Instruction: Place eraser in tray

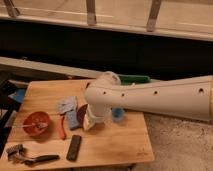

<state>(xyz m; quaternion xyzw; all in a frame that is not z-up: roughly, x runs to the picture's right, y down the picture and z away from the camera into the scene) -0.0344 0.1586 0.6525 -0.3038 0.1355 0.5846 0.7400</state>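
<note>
The gripper (92, 123) hangs at the end of the pale arm (150, 97), pointing down over the middle of the worktop (117, 146). It is well above the purple bowl (80, 113) and hides most of it. Whether the gripper is open or closed cannot be told, since the wrist covers most of it. Nothing can be seen in its hold.

Just beside the gripper, toward the worktop's right edge as the camera sees it, a small blue cup (118, 114) shows from under the arm. On the other side of the gripper lies a blue block (73, 120). A blue-grey cloth (66, 104) lies beyond that, nearer the back edge. A thin orange-red object (62, 128) lies alongside the blue block.

The eraser (74, 147) lies flat near the front edge, apart from the gripper and touching nothing else. Its long side runs roughly from front to back.

The tray (134, 79) sits at the back right corner. Only a strip of its green rim shows behind the arm, and it is well apart from the eraser.

Toward the left edge stands an orange bowl (36, 123) with something pale inside. At the front left corner lies a black-handled tool (40, 159) with its metal head (14, 150) pointing to the left edge.
</note>
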